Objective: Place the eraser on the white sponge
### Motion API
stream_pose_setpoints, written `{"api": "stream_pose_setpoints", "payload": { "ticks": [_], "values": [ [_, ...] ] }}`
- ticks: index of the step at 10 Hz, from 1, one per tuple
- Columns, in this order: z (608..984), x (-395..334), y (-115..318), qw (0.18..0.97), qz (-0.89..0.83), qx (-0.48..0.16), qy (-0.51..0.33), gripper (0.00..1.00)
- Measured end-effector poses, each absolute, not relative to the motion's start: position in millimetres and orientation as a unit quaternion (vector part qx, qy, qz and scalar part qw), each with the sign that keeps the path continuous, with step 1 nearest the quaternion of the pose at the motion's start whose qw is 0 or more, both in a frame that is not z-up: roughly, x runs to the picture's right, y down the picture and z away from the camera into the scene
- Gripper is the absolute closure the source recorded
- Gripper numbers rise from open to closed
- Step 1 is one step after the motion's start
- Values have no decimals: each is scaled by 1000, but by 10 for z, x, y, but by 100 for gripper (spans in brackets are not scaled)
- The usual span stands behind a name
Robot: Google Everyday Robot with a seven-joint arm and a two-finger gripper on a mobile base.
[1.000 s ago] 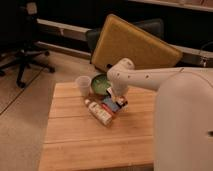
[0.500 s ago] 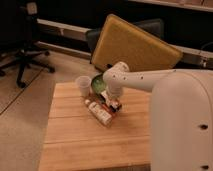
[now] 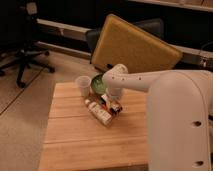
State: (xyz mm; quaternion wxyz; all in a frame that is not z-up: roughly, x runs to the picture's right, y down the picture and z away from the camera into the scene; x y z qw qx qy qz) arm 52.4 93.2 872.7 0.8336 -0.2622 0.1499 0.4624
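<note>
The wooden worktop fills the lower middle of the frame. Near its upper edge stand a clear cup and a green bowl; a bottle lies just below them. The gripper hangs over the worktop beside the bottle.

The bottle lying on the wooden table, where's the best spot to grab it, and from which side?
Probably around the middle of the bottle, coming straight down from above and squeezing across its narrow width. It lies on its side, slanting across the table, so both long flanks are exposed. The gripper hangs close beside it, near the green bowl.
</note>
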Motion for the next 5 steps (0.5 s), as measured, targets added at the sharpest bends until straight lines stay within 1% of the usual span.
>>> {"api": "stream_pose_setpoints", "payload": {
  "ticks": [3,5],
  "values": [
    [8729,525,932,834,463,-262,150,79],
    [8729,523,931,834,463,-262,150,85]
  ]
}}
